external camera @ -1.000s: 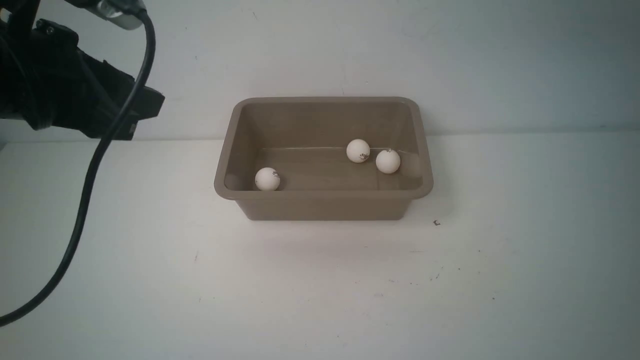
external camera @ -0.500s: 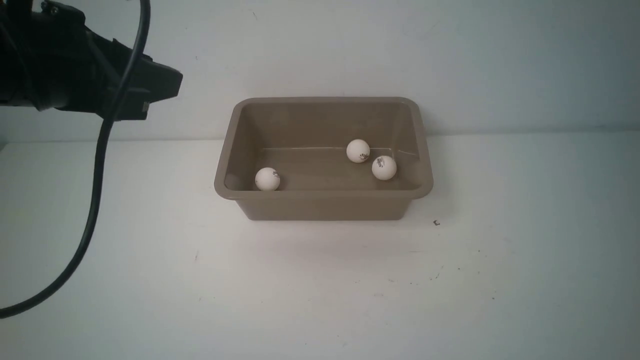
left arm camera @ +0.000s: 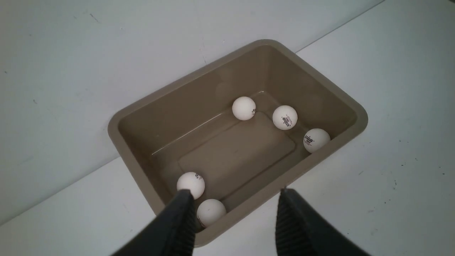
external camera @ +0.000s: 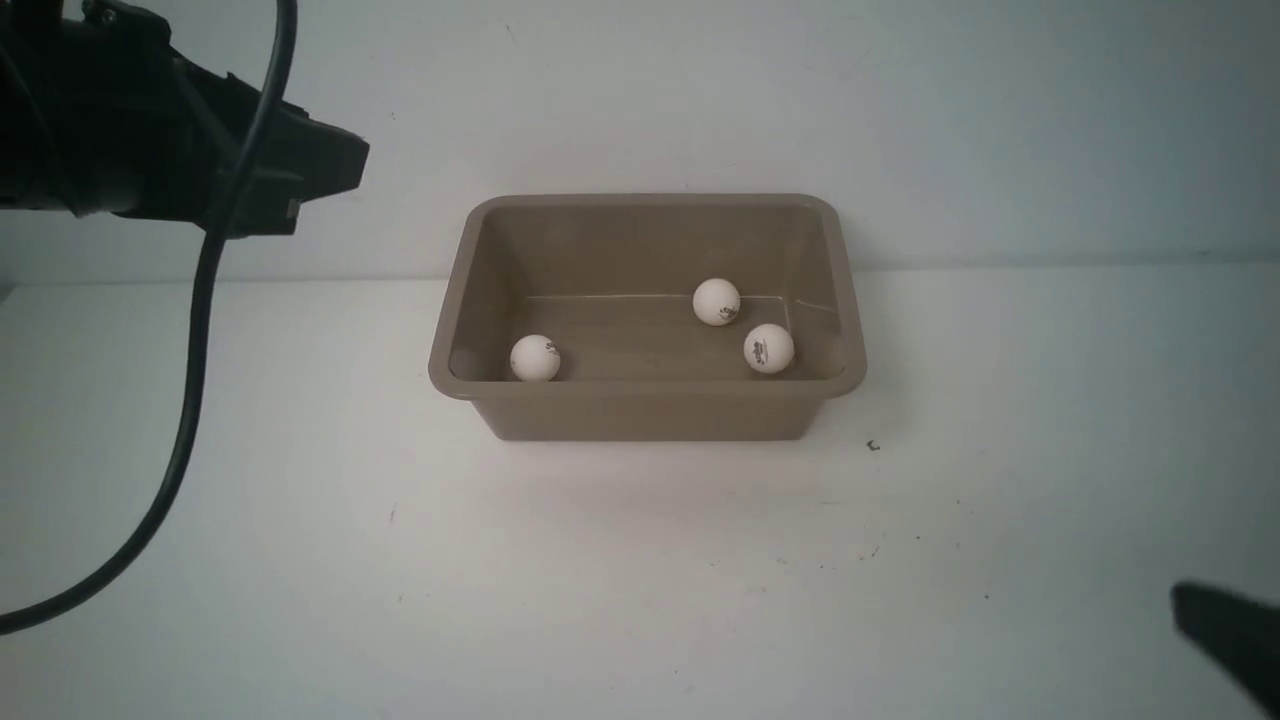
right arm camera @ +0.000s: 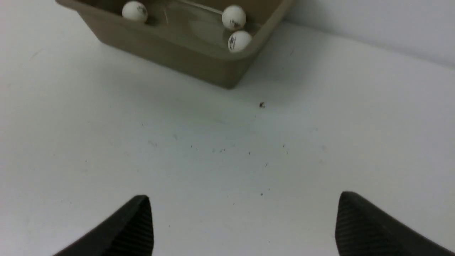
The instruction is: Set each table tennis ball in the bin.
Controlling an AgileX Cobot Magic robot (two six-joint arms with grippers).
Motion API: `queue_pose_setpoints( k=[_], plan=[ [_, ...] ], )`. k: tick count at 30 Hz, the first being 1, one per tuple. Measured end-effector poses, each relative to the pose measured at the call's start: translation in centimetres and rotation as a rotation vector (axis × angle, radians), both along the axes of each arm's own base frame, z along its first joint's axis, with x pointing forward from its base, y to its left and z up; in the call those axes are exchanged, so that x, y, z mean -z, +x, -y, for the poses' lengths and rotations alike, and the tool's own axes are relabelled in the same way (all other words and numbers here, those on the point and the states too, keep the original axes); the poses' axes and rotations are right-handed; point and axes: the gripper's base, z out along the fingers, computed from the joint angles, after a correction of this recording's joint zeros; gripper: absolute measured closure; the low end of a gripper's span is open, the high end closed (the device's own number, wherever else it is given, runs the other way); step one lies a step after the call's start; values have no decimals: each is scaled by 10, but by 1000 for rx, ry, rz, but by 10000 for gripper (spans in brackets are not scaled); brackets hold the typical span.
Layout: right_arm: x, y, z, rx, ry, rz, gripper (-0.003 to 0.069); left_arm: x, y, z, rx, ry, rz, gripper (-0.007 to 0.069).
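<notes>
Inside the taupe round-cornered bin [left arm camera: 350,106], five white logo-printed balls [left arm camera: 284,117]; left gripper [left arm camera: 233,213] and right gripper [right arm camera: 245,220] both agape.

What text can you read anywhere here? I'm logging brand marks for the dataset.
No text is legible.
Table tennis balls: small dark printed logos, too small and blurred to read.
Bin: no marking visible.
Table: only dark specks.
</notes>
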Motion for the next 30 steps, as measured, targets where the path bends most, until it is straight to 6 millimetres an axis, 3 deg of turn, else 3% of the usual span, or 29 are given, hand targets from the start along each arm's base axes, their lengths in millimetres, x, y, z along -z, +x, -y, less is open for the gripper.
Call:
queue_pose_setpoints(
  k=[2,7,17,24,30],
  plan=[
    [12,-2,-2,2,43,15,36,0,0,0,3,-1,3,335],
    [9,-1,-2,0,51,95,51,-1,0,1,9,-14,3,335],
    [16,-8,-12,-138,-1,62,144,-1,-2,4,29,-34,-16,335],
    [4,-29,-23,-307,60,179,196,0,-5,13,75,-41,-31,335],
    [-6,-49,-14,-359,-16,371,198,0,-8,23,125,-33,-22,335]
  ],
)
